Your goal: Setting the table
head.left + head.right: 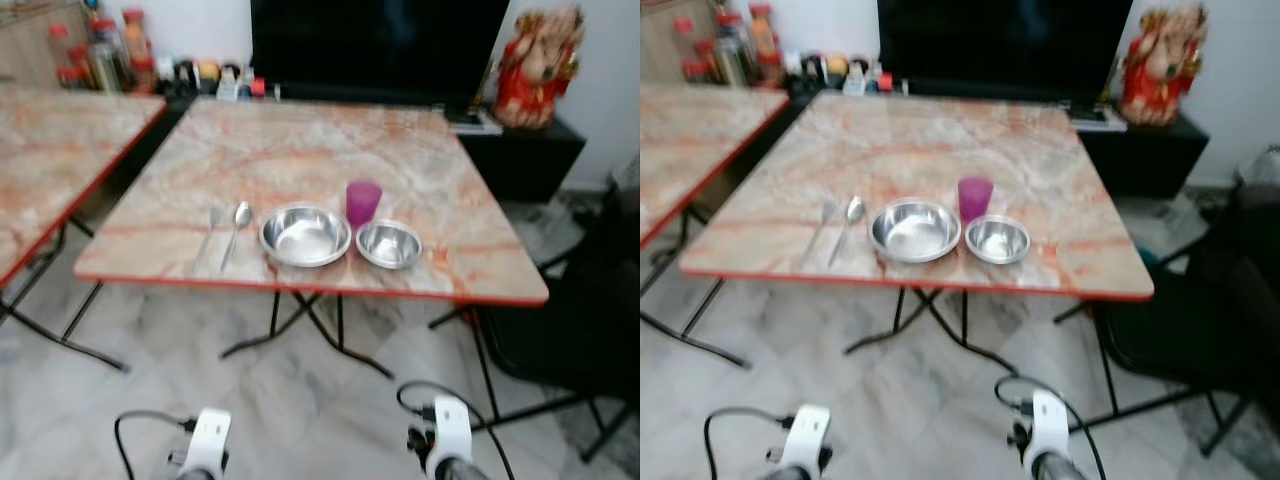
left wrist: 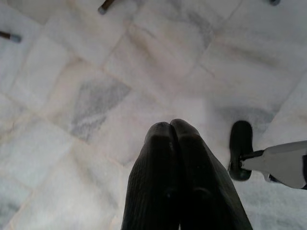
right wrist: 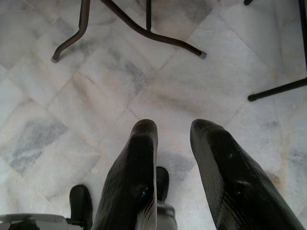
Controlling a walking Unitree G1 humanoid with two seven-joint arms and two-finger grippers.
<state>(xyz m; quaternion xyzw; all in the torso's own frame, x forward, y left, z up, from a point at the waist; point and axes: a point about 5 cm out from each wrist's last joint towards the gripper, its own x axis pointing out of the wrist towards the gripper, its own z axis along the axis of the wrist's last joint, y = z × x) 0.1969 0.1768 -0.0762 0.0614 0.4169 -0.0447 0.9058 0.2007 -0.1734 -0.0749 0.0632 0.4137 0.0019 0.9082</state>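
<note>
A big bowl (image 1: 305, 236), a small bowl (image 1: 389, 244) and a pink cup (image 1: 363, 202) sat empty on the table (image 1: 300, 150). The left gripper (image 2: 170, 132) was closed on nothing; the right gripper (image 3: 173, 132) was a little open, holding nothing.

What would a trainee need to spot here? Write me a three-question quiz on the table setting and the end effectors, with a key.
1. True or false: the pink cup stands behind the two steel bowls, away from the robot.
2. Which lies nearest the table's left edge? A) spoon B) fork C) large bowl
3. Fill in: the left end effector hangs over the floor with its fingers ____, while the right end effector has its fingers apart.

Key: 1 true; 2 B; 3 shut. The small bowl sits to the right of the large bowl on the marble table.
</note>
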